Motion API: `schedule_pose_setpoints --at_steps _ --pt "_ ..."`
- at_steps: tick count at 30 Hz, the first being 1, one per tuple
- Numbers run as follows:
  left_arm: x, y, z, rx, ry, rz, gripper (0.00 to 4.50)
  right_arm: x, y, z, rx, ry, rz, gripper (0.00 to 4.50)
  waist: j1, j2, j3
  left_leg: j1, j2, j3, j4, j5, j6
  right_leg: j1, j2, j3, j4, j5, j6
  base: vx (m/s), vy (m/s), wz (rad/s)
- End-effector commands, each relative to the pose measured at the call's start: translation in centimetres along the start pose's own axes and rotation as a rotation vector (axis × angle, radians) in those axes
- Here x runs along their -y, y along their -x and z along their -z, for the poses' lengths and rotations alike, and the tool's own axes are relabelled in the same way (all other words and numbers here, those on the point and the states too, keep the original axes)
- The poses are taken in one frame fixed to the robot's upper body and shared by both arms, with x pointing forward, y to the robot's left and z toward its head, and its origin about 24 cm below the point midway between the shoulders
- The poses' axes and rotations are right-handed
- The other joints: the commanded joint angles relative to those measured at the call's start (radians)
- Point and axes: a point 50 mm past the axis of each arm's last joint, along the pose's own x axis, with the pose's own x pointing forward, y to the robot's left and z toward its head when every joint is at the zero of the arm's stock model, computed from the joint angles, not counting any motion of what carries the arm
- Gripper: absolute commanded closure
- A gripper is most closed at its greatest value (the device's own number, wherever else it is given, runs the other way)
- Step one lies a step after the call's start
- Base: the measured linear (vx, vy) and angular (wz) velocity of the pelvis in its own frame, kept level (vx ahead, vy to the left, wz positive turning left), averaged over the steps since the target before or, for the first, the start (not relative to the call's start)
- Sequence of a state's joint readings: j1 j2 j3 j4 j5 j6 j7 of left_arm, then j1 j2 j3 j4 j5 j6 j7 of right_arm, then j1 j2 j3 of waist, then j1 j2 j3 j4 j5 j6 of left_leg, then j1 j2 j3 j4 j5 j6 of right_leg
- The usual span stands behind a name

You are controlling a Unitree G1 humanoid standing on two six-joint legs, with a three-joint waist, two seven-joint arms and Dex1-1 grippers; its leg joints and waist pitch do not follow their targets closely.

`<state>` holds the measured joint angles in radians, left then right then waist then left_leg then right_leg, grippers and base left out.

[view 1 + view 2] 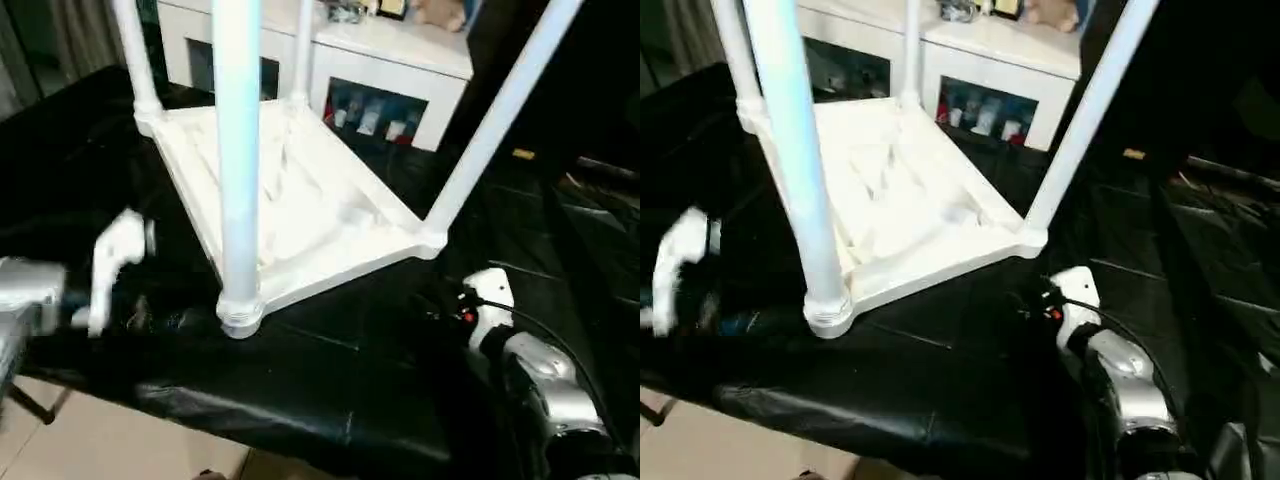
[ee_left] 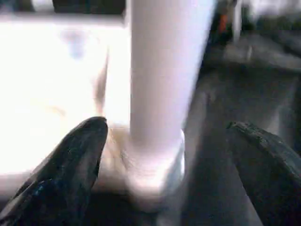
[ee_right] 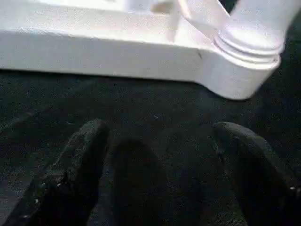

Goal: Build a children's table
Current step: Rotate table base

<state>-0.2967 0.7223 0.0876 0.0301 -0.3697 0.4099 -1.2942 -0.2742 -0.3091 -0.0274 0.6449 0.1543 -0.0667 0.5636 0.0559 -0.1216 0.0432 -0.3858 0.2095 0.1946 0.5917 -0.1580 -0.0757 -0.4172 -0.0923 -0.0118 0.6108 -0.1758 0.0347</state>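
The children's table (image 1: 300,200) sits upside down on the black counter (image 1: 330,380), ribbed underside facing up, and all 4 white legs stand in its corner sockets.

Left arm first: the silver forearm (image 1: 25,300) comes in low from the left edge, wrist turned so the claw points across the counter toward the nearest leg (image 1: 238,150). In the left wrist view the left claw (image 2: 164,155) is spread wide, 1 black finger (image 2: 70,165) on each side of that leg's base, with the leg and its round socket (image 2: 155,165) standing between them. Neither finger appears to press the tube; a gap shows on both sides.

Over to the right: the right forearm (image 1: 550,390) rises from the lower right corner, a black cable looping over its wrist, claw aimed at the table's right near corner. In the right wrist view the right claw (image 3: 160,155) is also spread, empty, its fingers (image 3: 75,174) low over the black surface. The tabletop's white rim (image 3: 94,52) and the corner socket (image 3: 244,61) with its leg lie just ahead, apart from the fingertips.

Behind the table stands a white cabinet (image 1: 390,70).
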Motion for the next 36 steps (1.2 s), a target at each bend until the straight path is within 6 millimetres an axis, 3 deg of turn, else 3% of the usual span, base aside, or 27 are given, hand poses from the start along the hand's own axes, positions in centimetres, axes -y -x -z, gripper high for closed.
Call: schedule_pose_setpoints --at_steps 1,5,12,16,20,22,24,25,27,28,33,34,36 --pt "0.2 -1.0 -0.9 0.062 -0.016 0.035 0.01 0.5 0.0 0.0 -0.031 0.014 0.035 0.70 0.000 0.023 -0.054 0.025 0.010 -0.003 -0.081 -0.353 -0.048 0.025 -0.016 0.014 -0.062 -0.224 -0.185 0.000 0.000 0.00" --pt "0.5 -4.2 -0.9 0.122 -0.016 0.078 0.01 0.1 -0.6 -0.3 -0.026 0.027 0.039 0.70 0.001 0.020 -0.057 0.022 0.010 0.000 -0.076 -0.301 -0.028 0.032 -0.015 0.013 -0.057 -0.168 -0.188 0.000 0.000 0.00" --pt "1.7 -7.6 -1.4 0.197 0.006 0.179 0.01 -1.1 -1.6 -0.8 0.000 0.017 0.017 0.70 0.000 0.018 -0.057 0.023 0.013 -0.002 -0.077 -0.323 -0.030 0.031 -0.017 0.013 -0.061 -0.210 -0.180 0.000 0.000 0.00" --pt "3.2 -11.8 -2.4 0.252 0.006 0.286 0.01 -2.3 -2.9 -1.2 0.011 0.022 0.002 0.70 0.002 0.016 -0.058 0.026 0.013 0.001 -0.074 -0.310 -0.027 0.029 -0.017 0.014 -0.061 -0.193 -0.183 0.000 0.000 0.00" --pt "4.6 -15.8 -3.8 0.291 -0.014 0.349 0.01 -2.7 -3.4 -1.6 0.023 0.021 -0.003 0.70 0.013 0.013 -0.063 0.022 0.012 0.002 -0.069 -0.247 -0.013 0.040 -0.018 0.012 -0.053 -0.103 -0.188 0.000 0.000 0.00" --pt "4.9 -16.7 -4.1 0.291 -0.025 0.360 0.01 -2.7 -3.4 -1.7 0.026 0.022 0.000 0.70 0.014 0.013 -0.063 0.017 0.010 0.002 -0.069 -0.237 -0.005 0.045 -0.019 0.013 -0.055 -0.096 -0.184 0.000 0.000 0.00" --pt "5.3 -17.7 -4.4 0.290 -0.027 0.379 0.01 -2.6 -3.4 -1.8 0.029 0.023 0.005 0.70 0.012 0.008 -0.062 0.016 0.009 0.001 -0.068 -0.239 0.000 0.045 -0.020 0.013 -0.059 -0.114 -0.177 0.000 0.000 0.00" --pt "6.4 -20.1 -4.8 0.288 -0.034 0.399 0.01 -1.8 -2.9 -1.7 0.031 0.021 0.042 0.70 0.007 0.016 -0.062 0.016 0.009 0.000 -0.069 -0.257 -0.001 0.044 -0.019 0.013 -0.065 -0.140 -0.172 0.000 0.000 0.00" --pt "6.7 -20.8 -4.9 0.287 -0.037 0.401 0.01 -1.5 -2.7 -1.6 0.031 0.020 0.054 0.70 0.008 0.012 -0.062 0.020 0.010 0.002 -0.067 -0.267 0.001 0.043 -0.017 0.013 -0.068 -0.136 -0.175 0.000 0.000 0.00" --pt "7.0 -21.5 -5.0 0.283 -0.048 0.398 0.01 -1.3 -2.5 -1.6 0.030 0.018 0.066 0.70 0.009 0.016 -0.062 0.017 0.009 0.000 -0.067 -0.269 0.002 0.045 -0.018 0.012 -0.066 -0.139 -0.173 0.000 0.000 0.00" --pt "8.7 -24.5 -5.4 0.267 -0.074 0.400 0.01 0.2 -1.2 -1.1 0.024 0.006 0.124 0.70 0.008 0.012 -0.066 0.013 0.010 -0.002 -0.062 -0.250 0.030 0.052 -0.020 0.010 -0.064 -0.090 -0.192 0.000 0.000 0.00" --pt "9.3 -25.1 -5.5 0.275 -0.088 0.403 0.01 0.6 -0.8 -0.9 0.019 0.007 0.137 0.70 0.009 0.017 -0.065 0.014 0.010 -0.001 -0.063 -0.253 0.032 0.051 -0.019 0.010 -0.066 -0.092 -0.193 0.000 0.000 0.00" --pt "10.2 -26.3 -5.6 0.276 -0.099 0.394 0.01 1.3 -0.2 -0.5 0.008 0.010 0.165 0.70 0.010 0.011 -0.064 0.016 0.010 0.001 -0.061 -0.272 0.038 0.049 -0.018 0.010 -0.073 -0.113 -0.192 0.000 0.000 0.00"
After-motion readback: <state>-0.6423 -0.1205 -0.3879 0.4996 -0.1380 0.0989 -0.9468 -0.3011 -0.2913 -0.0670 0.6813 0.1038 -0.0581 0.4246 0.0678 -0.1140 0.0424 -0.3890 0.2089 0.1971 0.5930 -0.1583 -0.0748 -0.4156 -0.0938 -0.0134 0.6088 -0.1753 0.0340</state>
